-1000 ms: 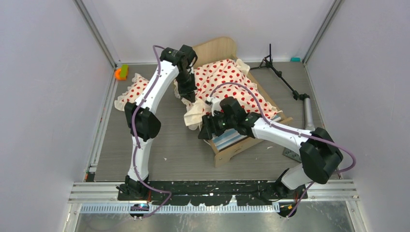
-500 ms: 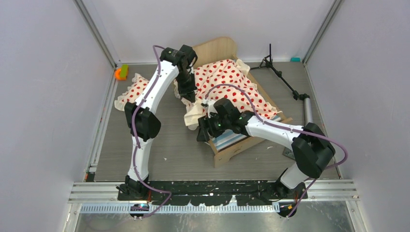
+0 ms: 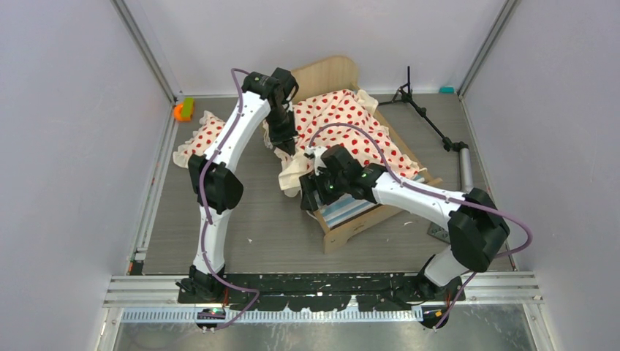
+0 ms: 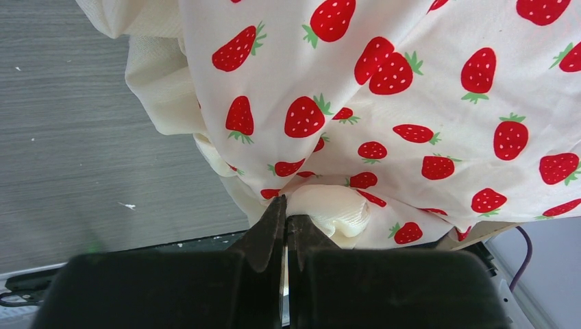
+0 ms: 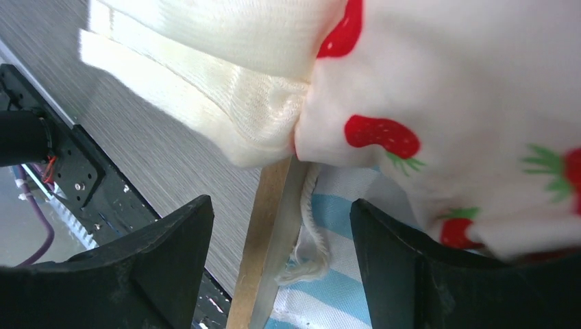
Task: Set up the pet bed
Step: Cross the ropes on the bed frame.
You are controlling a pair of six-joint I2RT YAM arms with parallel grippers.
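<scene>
The pet bed [image 3: 329,73] stands slanted in the middle of the table, tall end board at the far side. The blanket [image 3: 351,124] with red fruit print covers most of it, and one ruffled corner hangs over the left side of the frame.

During the last second the right arm [image 3: 417,197] has drawn its elbow in and carried its wrist a little toward that hanging corner, while the jaws have spread wider. I judge that it has let go of the cloth and is preparing to take a new hold, so the spreading of the blanket is not finished.

The left arm [image 3: 234,139] has not moved. It reaches far and bends down at the left side of the bed.

The left gripper [image 4: 286,226] is clenched on a fold of the blanket's cream ruffle. The right gripper [image 5: 277,212] is released and holds nothing. It hangs over the wooden side rail [image 5: 264,274] and the striped mattress [image 5: 329,288], just below the blanket edge.
</scene>
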